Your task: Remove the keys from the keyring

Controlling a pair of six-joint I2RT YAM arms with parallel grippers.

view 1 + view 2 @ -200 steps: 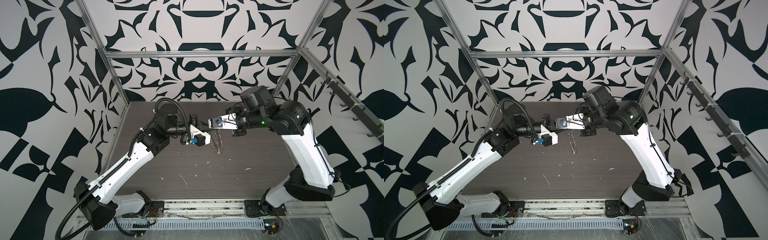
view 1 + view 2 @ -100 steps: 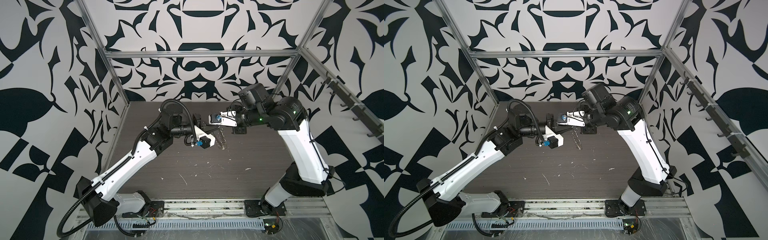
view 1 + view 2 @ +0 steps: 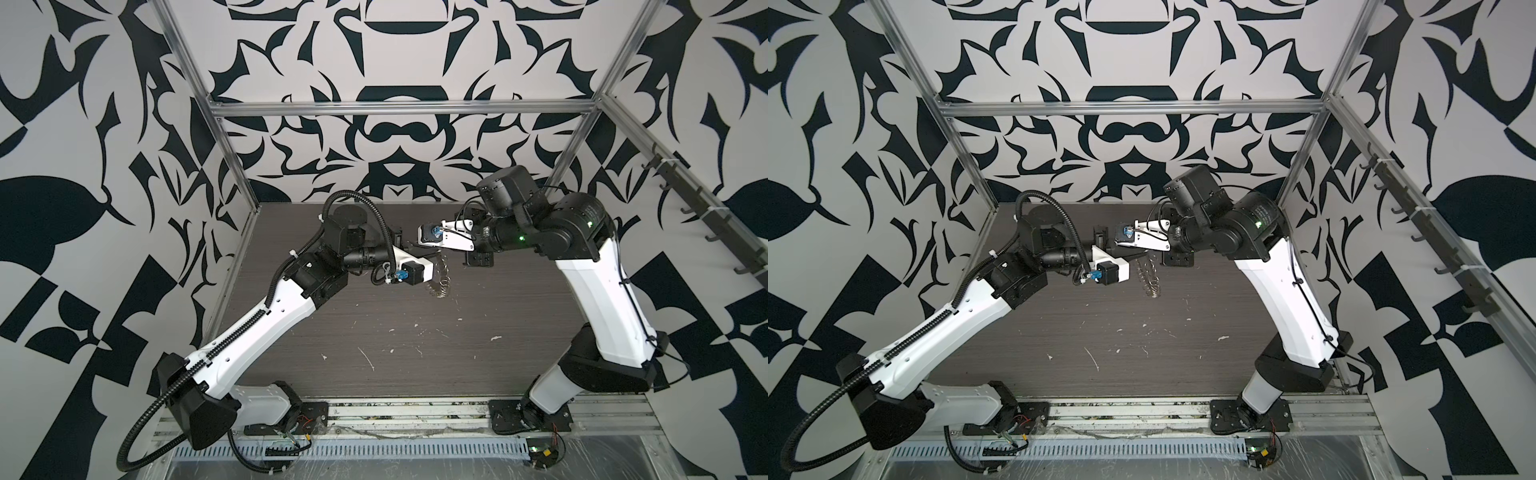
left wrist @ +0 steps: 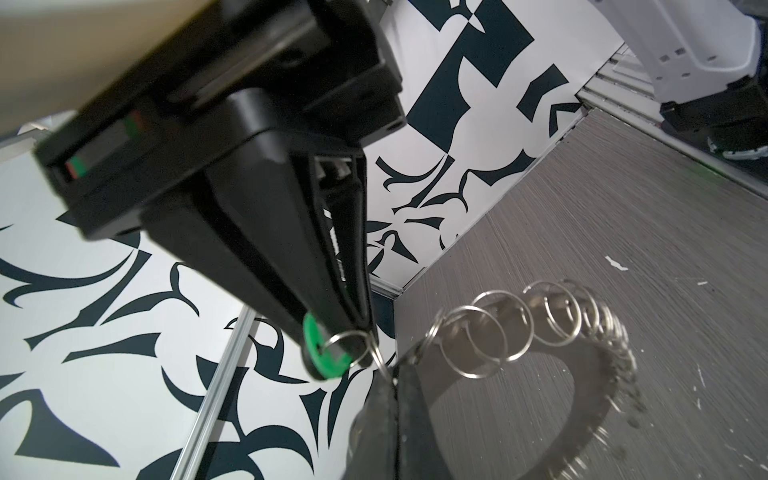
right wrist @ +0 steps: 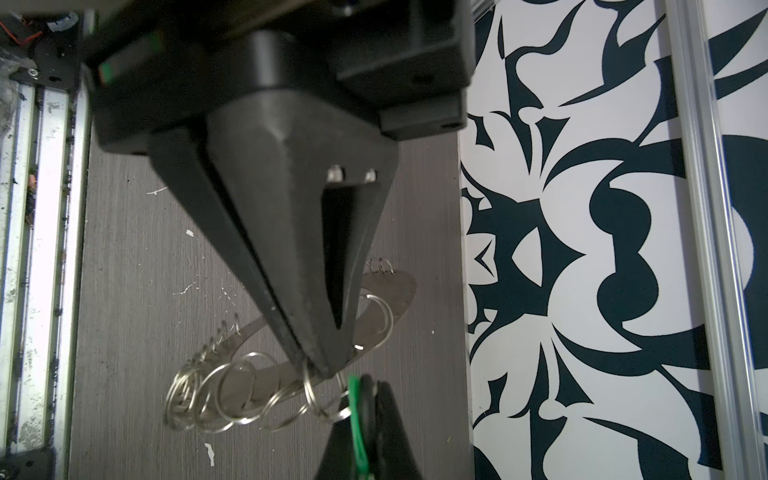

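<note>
Above table (image 3: 415,353), unchanged: closed left hand (image 4: 338,347) on keys (image 4: 316,358), closed right hand (image 5: 322,368) on keyring (image 5: 392,286).

The keyring (image 3: 441,279) hangs above the back middle of the worktop (image 3: 415,340), between the two arms. From the right, the right fingers (image 5: 291,249) pinch its rim. Just left of it, the left fingers (image 4: 270,257) clamp the key (image 4: 318,347), which a small loop (image 4: 345,334) joins to that rim.

keyring (image 5: 395,286): smooth silvery metal, dull sheen | loops (image 4: 482,332): shiny metal wire | tag (image 4: 311,332): glossy green plastic | jaws: matt black plastic | tabletop (image 4: 623,208): matt grey wood grain, white scuffs
</note>
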